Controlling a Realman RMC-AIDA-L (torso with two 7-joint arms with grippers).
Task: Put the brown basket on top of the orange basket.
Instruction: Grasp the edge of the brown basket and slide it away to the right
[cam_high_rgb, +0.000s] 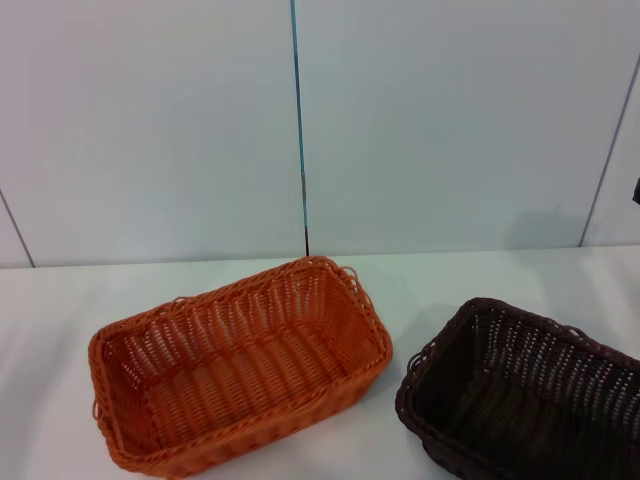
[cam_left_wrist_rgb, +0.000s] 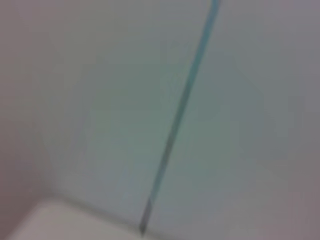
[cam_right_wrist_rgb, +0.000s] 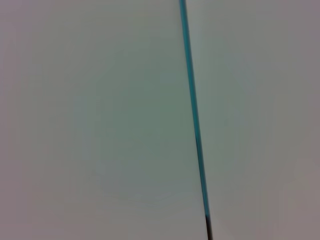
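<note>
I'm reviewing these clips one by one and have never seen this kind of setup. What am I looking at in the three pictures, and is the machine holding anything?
This is a two-armed robot with a camera on its head and one on each wrist. The head view looks forward and down at a white table against a pale panelled wall. On it sit two empty woven baskets, side by side and not touching: the orange basket toward the robot's left and the brown basket toward its right, partly cut off by the picture's edge. The job is to stack the brown one on the orange one, which has not happened yet.

Both wrist views face only the wall and its blue-green seam; the left one also catches a corner of the table. Neither gripper shows in any picture, and nothing is being held as far as the pictures show.
</note>
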